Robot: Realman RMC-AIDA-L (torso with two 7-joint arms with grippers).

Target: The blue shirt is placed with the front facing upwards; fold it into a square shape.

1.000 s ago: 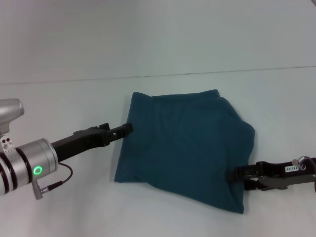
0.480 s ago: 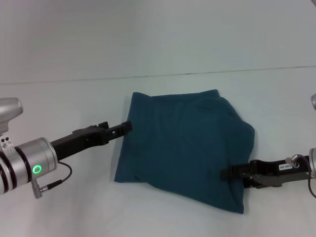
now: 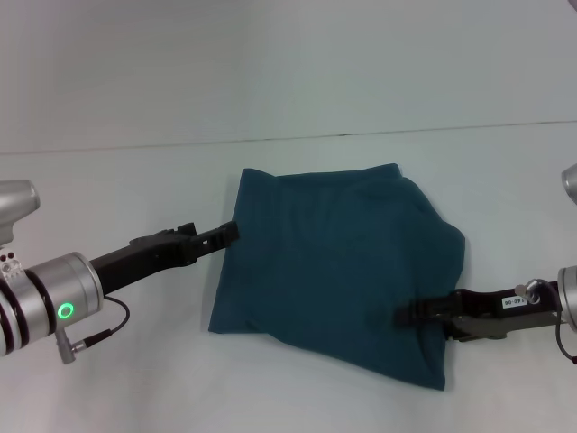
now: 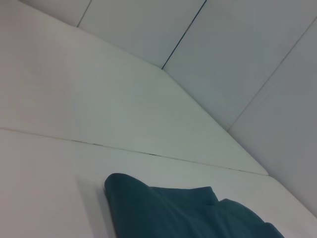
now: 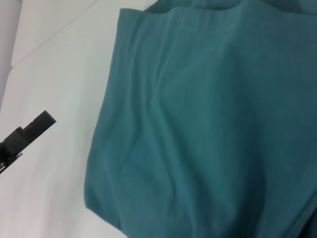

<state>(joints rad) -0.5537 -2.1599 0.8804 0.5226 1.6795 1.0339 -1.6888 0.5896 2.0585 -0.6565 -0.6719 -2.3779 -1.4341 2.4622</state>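
Observation:
The blue shirt (image 3: 334, 262) lies folded into a rough square on the white table (image 3: 126, 388), plain teal side up, with no lettering showing. My left gripper (image 3: 231, 234) sits low at the shirt's left edge, close to the upper left corner. My right gripper (image 3: 403, 316) reaches in from the right and lies over the shirt's lower right part. The right wrist view is mostly filled by the shirt (image 5: 198, 124), with the left gripper (image 5: 43, 119) off to its side. In the left wrist view only the far corner of the shirt (image 4: 163, 213) shows.
The table's far edge (image 3: 288, 138) meets a pale wall behind the shirt. Bare white table surface surrounds the shirt on all sides. A cable (image 3: 99, 336) hangs under the left wrist.
My right gripper has slid leftward, from the shirt's right edge to over its lower right part. The left arm and the shirt have barely moved.

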